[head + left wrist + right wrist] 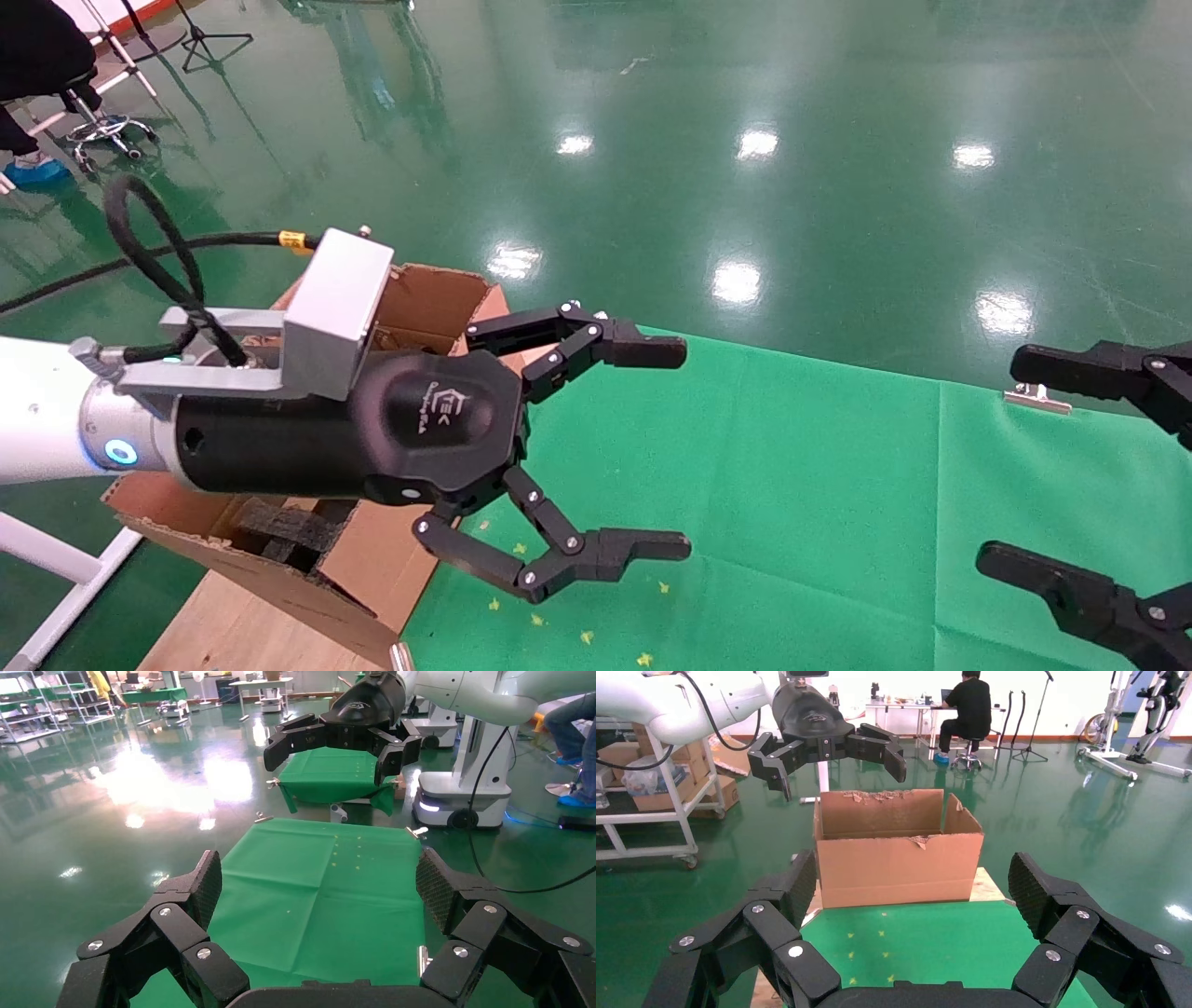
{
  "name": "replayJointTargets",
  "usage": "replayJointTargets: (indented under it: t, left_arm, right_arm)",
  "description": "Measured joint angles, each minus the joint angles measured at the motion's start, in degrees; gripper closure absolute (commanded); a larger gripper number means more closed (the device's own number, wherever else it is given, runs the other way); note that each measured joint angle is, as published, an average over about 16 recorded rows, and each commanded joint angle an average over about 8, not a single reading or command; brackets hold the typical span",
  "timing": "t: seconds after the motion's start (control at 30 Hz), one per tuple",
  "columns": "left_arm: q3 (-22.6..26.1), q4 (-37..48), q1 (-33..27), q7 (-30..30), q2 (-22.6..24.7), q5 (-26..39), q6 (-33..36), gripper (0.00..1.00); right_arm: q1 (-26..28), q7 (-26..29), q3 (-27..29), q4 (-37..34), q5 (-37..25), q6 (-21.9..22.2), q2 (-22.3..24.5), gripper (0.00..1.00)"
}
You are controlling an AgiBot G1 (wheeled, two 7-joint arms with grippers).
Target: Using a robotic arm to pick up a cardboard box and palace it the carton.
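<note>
The robotic arm (pixel 56 424), white with a silver wrist and blue light, reaches in from the left over the carton. Its left gripper (pixel 684 447) is open and empty above the green cloth (pixel 792 485); it also shows in the right wrist view (pixel 842 776), above the carton (pixel 898 860). The carton (pixel 424 298) stands at the table's left end, with torn flaps and black foam (pixel 289 531) inside. My right gripper (pixel 1001 461) is open and empty at the right edge, above the cloth. The small cardboard box is not on the cloth.
A wooden board (pixel 223 624) lies under the carton. A metal clip (pixel 1036 399) holds the cloth's far edge. A stool (pixel 102 126) stands on the green floor at the far left. A person sits at a desk (pixel 968 706). A white robot base (pixel 464 797) stands beyond the table.
</note>
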Motion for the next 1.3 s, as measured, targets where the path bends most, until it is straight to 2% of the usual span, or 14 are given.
replayJointTargets:
  t: [1.3]
  left_arm:
    - [0.0, 0.0, 0.0, 0.0, 0.0, 0.0, 0.0, 0.0]
  right_arm:
    - [0.0, 0.0, 0.0, 0.0, 0.0, 0.0, 0.0, 0.0]
